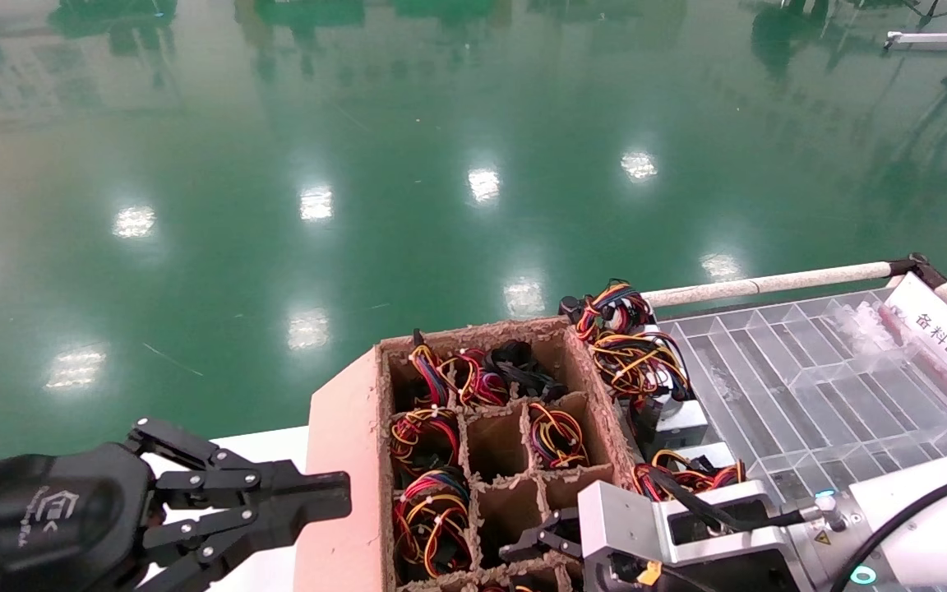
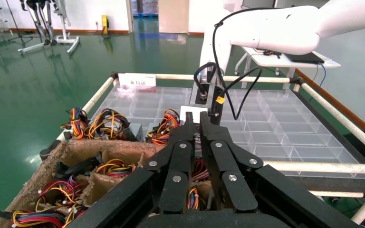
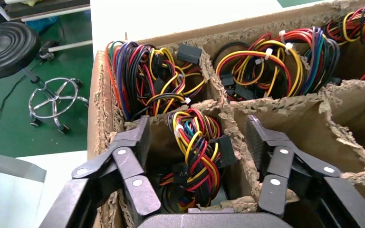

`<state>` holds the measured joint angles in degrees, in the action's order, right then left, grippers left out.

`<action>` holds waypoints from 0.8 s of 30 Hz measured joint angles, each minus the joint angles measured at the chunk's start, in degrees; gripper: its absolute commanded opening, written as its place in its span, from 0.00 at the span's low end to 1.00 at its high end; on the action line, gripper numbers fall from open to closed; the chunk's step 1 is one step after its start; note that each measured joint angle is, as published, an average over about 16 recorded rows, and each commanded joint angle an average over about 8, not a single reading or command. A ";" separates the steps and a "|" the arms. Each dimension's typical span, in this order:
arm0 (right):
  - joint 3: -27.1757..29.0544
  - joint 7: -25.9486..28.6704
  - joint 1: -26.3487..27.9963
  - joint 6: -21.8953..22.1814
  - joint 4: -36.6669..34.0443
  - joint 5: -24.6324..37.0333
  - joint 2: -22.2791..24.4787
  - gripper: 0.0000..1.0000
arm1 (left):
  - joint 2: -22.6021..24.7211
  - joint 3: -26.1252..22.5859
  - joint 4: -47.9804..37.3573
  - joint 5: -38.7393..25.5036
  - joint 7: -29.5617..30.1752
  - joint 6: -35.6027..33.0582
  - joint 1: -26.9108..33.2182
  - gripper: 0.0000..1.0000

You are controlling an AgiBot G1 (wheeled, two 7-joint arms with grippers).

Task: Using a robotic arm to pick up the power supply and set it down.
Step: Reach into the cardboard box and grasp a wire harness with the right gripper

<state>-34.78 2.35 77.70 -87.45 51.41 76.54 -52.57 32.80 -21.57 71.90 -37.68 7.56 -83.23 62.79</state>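
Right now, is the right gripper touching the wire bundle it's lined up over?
Apart. In the right wrist view the right gripper is open, its fingers straddling the wire bundle in its cardboard box cell, with bare gaps showing between each finger and the wires.

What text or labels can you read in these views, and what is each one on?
"备料区": white sign on the clear tray's rail; smaller red print beside it is unreadable.
White logo on the left gripper housing: lettering too blurred to read.
Warning triangle sticker on the right arm's wrist: no words.
Nothing else is legible.
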 measured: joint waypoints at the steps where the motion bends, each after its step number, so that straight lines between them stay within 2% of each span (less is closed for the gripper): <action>1: -0.09 -0.11 0.12 -0.06 -0.30 0.09 -0.12 0.00 | 0.00 0.00 0.00 0.00 0.00 0.00 0.00 1.00; 24: -0.41 -1.10 0.49 -0.52 -2.21 -0.37 0.51 0.00 | 0.00 -0.01 0.00 0.00 0.00 0.00 0.00 1.00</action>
<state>-35.19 1.25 78.18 -87.97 49.21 76.17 -52.06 32.79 -21.58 71.90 -37.67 7.56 -83.23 62.79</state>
